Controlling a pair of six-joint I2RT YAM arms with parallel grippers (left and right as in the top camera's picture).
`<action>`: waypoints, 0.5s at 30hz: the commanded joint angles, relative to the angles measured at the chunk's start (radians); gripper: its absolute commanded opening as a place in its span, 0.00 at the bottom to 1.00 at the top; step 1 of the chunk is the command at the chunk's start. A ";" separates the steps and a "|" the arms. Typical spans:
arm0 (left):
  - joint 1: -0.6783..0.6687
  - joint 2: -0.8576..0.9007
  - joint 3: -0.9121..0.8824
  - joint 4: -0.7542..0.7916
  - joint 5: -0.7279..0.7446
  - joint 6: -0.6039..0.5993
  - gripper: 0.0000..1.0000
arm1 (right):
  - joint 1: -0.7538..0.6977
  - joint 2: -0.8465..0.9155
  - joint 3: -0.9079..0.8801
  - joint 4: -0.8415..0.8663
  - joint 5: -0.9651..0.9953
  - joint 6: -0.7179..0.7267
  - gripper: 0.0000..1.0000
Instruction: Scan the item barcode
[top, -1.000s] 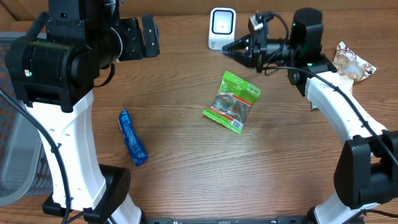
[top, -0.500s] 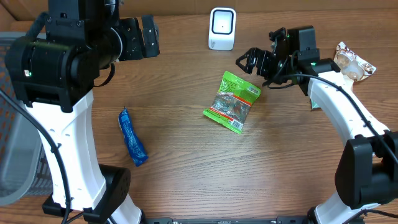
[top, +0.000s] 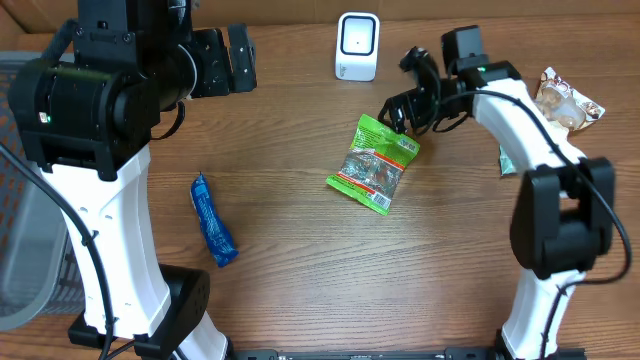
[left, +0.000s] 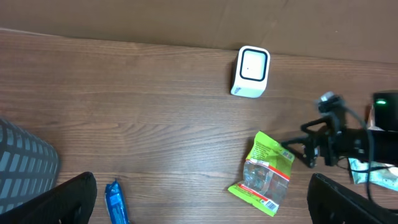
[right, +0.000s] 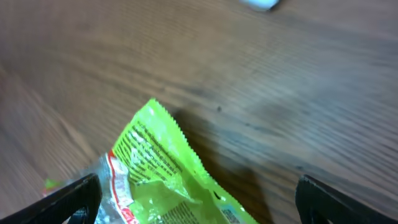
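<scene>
**Item.** The green snack packet (top: 374, 164) lies flat on the surface (top: 300, 270), right of centre. It sits near the white scanner (top: 357, 46), on the side away from the far edge.

**Handling, as judged.**
- It is a thin film pouch with a clear window, so probably light, soft and crinkly, and apt to sag and slip once lifted.
- The contents look loose. A hard squeeze on the body could crush them.
- The serrated top seal, which is the edge closest to the right pincer, is the flat, stiffer place to take hold.
- A white patch shows by the red band at the opposite end. Whether it is the barcode cannot be read, but it is best left uncovered.

**Pincers.**
- The right pincer (right: 199, 190) is spread wide and holds nothing. It hangs just over the packet's top edge.
- The left pincer (top: 228, 58) is also spread and empty, raised well apart at the far left.

**Surface and room.**
- The surface is wood-grain and level, with bare board all around the packet.
- A blue packet (top: 213, 220) lies well to the left.
- Another wrapped snack (top: 565, 100) lies at the right edge.
- A grey basket (left: 25, 168) stands at the left.
</scene>
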 joint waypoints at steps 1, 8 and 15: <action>-0.002 -0.002 0.001 0.002 -0.005 -0.002 1.00 | 0.020 0.046 0.039 -0.035 -0.046 -0.155 1.00; -0.002 -0.002 0.001 0.002 -0.005 -0.002 1.00 | 0.071 0.116 0.039 -0.064 -0.078 -0.206 0.99; -0.002 -0.002 0.001 0.002 -0.005 -0.002 1.00 | 0.082 0.169 0.038 -0.100 0.000 -0.211 0.91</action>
